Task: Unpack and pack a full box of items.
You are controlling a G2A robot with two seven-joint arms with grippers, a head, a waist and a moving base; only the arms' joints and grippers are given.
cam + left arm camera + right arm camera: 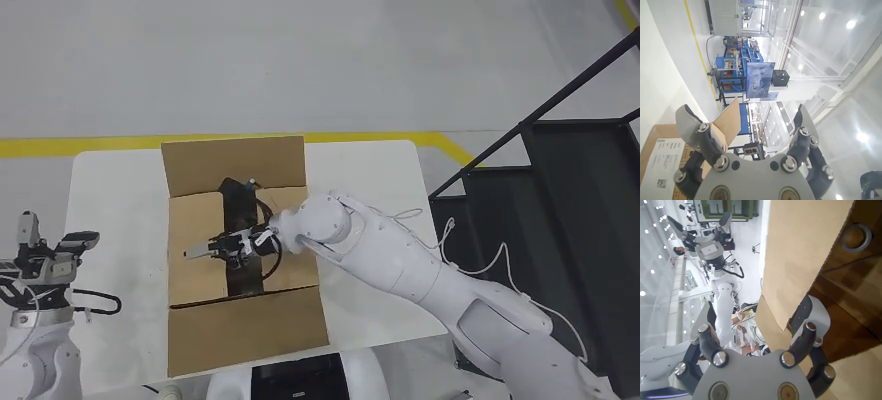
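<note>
Counting one box (pixel 235 160), one tape roll (pixel 856 237) inside; right end effector (pixel 758 308) released astride flap (pixel 791 256) edge, left end effector (pixel 743 111) released alongside.

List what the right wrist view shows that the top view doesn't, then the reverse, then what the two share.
Right wrist view: a grey roll of tape lying inside the cardboard box, and a flap passing between the open fingers, one on each side of it.
Top view: the white table under the box, the yellow floor line beyond it, and the black stairs beside it.
Both: the box with its flaps open, and the right gripper at its opening.
</note>
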